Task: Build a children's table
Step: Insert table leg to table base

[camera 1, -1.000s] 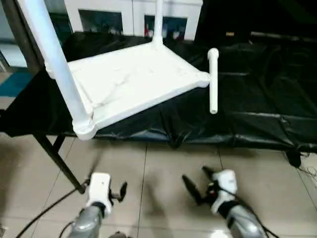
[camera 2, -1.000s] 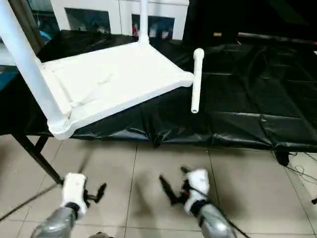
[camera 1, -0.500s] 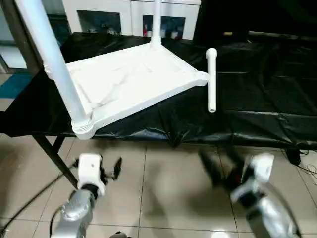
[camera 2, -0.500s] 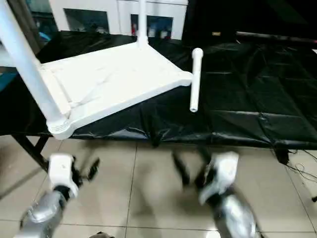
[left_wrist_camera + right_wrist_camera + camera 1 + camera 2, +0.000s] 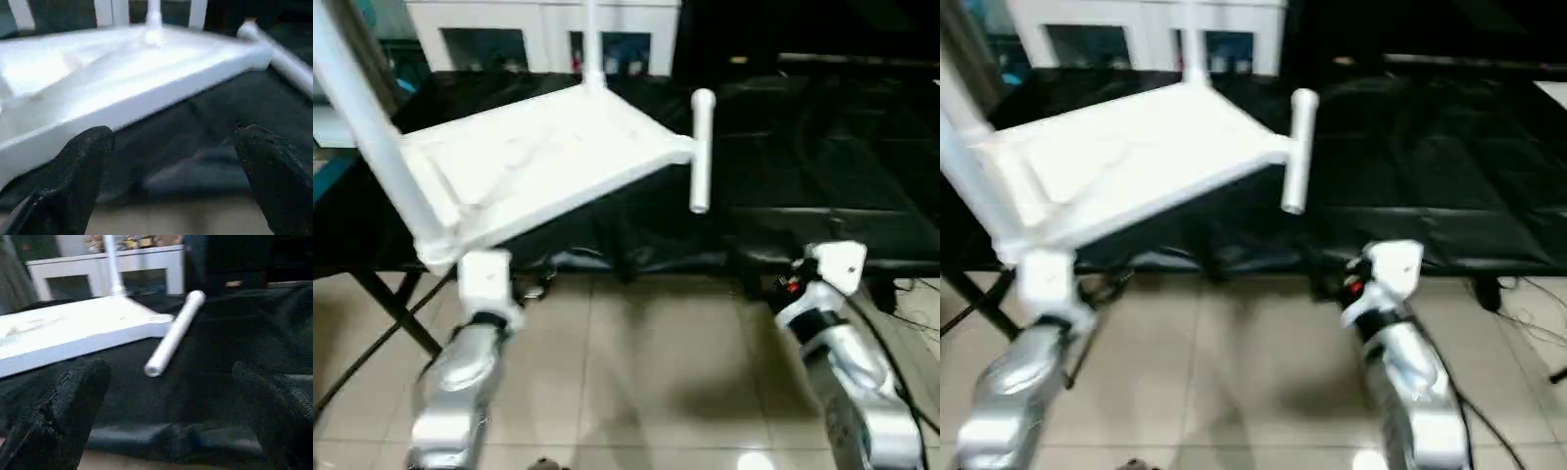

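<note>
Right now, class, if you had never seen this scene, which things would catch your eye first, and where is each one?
First the white children's table, lying upside down on the black-draped work table, with one leg rising from its near corner and another at the far corner. Next, a loose white leg lies on the cloth beside its right corner. Below, the left gripper and right gripper reach toward the work table's edge, both open and empty.

Both silver forearms have risen toward the black-draped work table [image 5: 822,196]; left gripper [image 5: 171,166] and right gripper [image 5: 171,406] now near its front edge.
</note>
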You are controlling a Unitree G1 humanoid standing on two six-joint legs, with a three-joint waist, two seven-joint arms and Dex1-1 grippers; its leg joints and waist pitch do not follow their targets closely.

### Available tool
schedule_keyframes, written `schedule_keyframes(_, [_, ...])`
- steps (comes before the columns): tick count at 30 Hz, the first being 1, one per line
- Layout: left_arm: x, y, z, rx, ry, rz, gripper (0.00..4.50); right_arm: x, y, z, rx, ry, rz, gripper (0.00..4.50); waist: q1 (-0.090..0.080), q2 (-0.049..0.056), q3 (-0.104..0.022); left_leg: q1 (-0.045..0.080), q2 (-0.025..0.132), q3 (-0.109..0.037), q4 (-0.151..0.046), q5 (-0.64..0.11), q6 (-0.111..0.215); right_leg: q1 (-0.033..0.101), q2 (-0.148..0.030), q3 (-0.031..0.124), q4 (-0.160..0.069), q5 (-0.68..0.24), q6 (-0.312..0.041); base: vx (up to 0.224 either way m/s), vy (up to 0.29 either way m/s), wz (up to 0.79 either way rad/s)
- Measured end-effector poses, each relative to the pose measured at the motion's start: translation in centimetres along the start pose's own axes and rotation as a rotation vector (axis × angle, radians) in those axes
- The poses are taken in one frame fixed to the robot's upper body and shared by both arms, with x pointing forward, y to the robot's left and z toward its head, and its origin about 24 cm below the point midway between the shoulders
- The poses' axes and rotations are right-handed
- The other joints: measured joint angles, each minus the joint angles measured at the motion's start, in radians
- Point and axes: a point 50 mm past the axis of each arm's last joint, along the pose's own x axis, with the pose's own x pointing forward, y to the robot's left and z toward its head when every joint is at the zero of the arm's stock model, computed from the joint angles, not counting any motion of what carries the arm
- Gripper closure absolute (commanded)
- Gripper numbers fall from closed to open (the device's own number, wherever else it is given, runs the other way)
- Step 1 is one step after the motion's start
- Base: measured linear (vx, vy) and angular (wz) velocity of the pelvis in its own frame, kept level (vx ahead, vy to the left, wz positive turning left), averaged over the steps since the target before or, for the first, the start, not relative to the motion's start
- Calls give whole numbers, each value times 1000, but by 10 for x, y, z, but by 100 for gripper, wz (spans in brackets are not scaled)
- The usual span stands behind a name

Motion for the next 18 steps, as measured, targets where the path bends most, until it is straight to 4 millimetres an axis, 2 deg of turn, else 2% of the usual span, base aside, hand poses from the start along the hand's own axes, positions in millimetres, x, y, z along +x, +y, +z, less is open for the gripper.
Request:
schedule_keyframes(1, [0, 3, 1, 0, -6, 16, 3, 2, 3, -1, 7, 4, 3, 0, -5, -3, -2, 3, 14, -6, -16, 15, -33, -11, 1, -5, 12, 1, 2, -20, -165, 2])
schedule_keyframes(2, [0, 7, 1, 5, -6, 33, 3, 5, 10, -1, 20, 6, 21, 0, -6, -12, -5, 4, 14, -8, -22, 22, -44, -33, -14, 15, 78, -12, 18, -20, -165, 2])
schedule_keyframes(3, [1, 10, 2, 8, -9, 48, 3, 8, 16, -2, 28, 9, 36, 0, -6, -22, -6, 7, 10, -17, -22, 27, -52, -56, -40, 78, 139, -20, 34, -26, -192, -14])
schedule_keyframes(4, [3, 11, 5, 15, -21, 46, 3, 8, 17, -3, 28, 14, 41, 0, -2, -36, -7, 4, 0, -18, -16, 29, -54, -58, -73, 131, 104, -32, 63, -68, -119, -9])
schedule_keyframes(5, [5, 9, 8, 20, -38, 41, 3, 8, 16, -4, 22, 23, 37, 0, 4, -43, -8, -5, -3, -20, -8, 30, -52, -63, -98, 145, 96, -27, 126, -128, -166, -17])
schedule_keyframes(6, [6, 5, 9, 17, -49, 28, 3, 6, 14, -9, 16, 51, 28, 0, 20, -44, -6, -6, -1, -23, -25, 36, -44, -66, -95, 140, 94, -21, 126, -112, -72, -10])
schedule_keyframes(7, [6, -1, 9, 16, -53, 4, 3, 4, 12, -12, 9, 67, 23, 0, 25, -46, -5, 5, 1, -24, -51, 50, -51, -65, -90, 138, 83, -15, 119, -98, -139, -11])
schedule_keyframes(9, [6, -6, 10, 14, -68, -19, 3, 3, 11, -17, 11, 87, 19, 0, 25, -46, -3, 25, 5, -20, -102, 75, -103, -64, -81, 138, 65, 0, 104, -56, -120, -5])
schedule_keyframes(11, [6, -6, 14, 16, -88, -21, 3, 3, 12, -19, 15, 94, 21, 0, 25, -45, -3, 31, 14, -19, -116, 90, -131, -62, -73, 137, 61, 4, 99, -73, -93, -5])
schedule_keyframes(14, [5, -5, 21, 32, -115, -29, 3, 4, 19, -21, 15, 101, 49, 0, 22, -46, 4, 53, 18, -9, -124, 87, -137, -43, -72, 137, 44, 3, 98, 0, 0, 0])
schedule_keyframes(16, [7, -5, 28, 38, -141, -33, 3, 5, 25, -22, 19, 105, 69, 0, 19, -41, 12, 72, 23, -8, -133, 86, -135, -17, -65, 135, 11, 3, 98, 0, 0, 0])
schedule_keyframes(17, [8, -5, 30, 39, -149, -33, 3, 5, 27, -22, 19, 106, 75, 0, 19, -40, 14, 76, 25, -8, -134, 86, -135, -9, -62, 135, -1, 3, 98, 48, 78, -8])
schedule_keyframes(18, [9, -3, 34, 42, -164, -27, 3, 6, 30, -23, 19, 108, 86, 0, 17, -38, 15, 85, 27, -8, -138, 85, -133, 12, -59, 135, -21, 6, 94, 48, 78, -8])
